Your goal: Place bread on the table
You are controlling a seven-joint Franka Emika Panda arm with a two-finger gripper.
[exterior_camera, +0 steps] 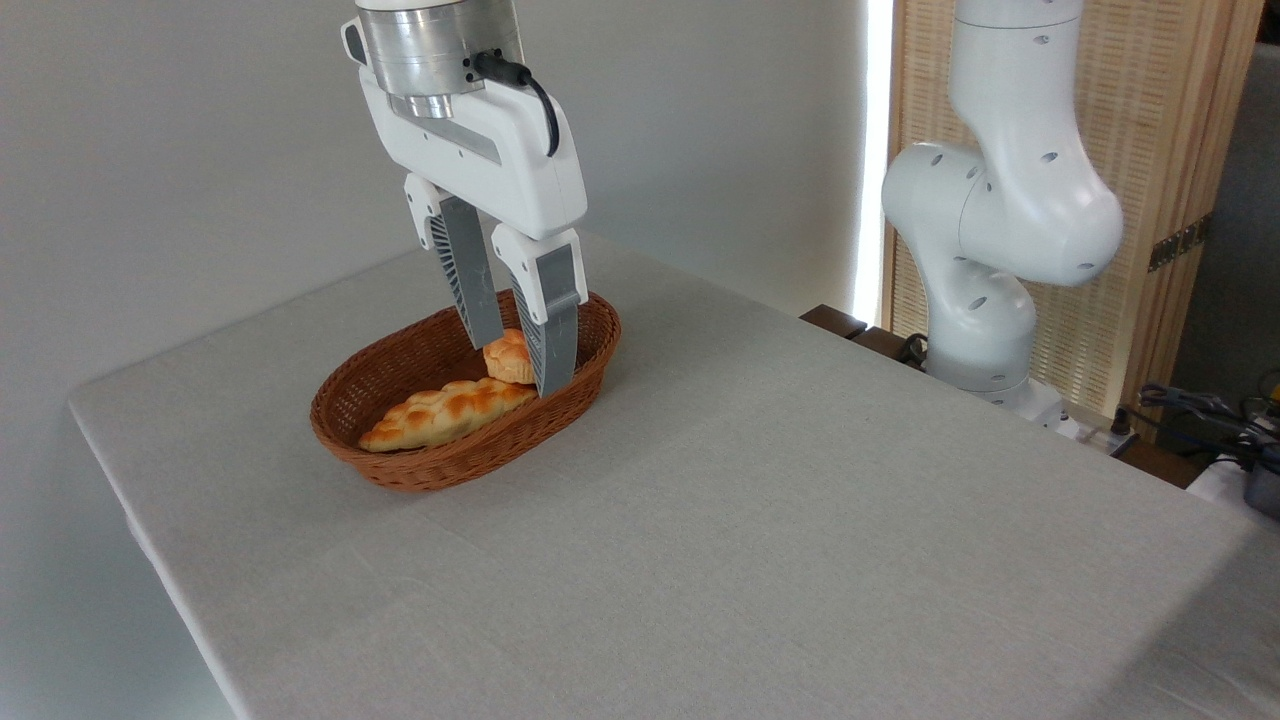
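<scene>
Gripper (518, 365) finger partly hiding bread (507, 357)

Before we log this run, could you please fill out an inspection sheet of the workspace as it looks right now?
Surface: table under a plain light grey cloth, a few creases.
Job's things: small round bun in the wicker basket, at its far end, between the fingers.
Clutter: long braided loaf also in the basket, in front of the bun.
Grippers: gripper lowered into the basket, fingers either side of the bun; contact cannot be told.
Cables: black cable at the gripper's wrist; loose cables off the table at the right.
Surroundings: arm base beyond the far edge, white wall, slatted wooden screen.
</scene>
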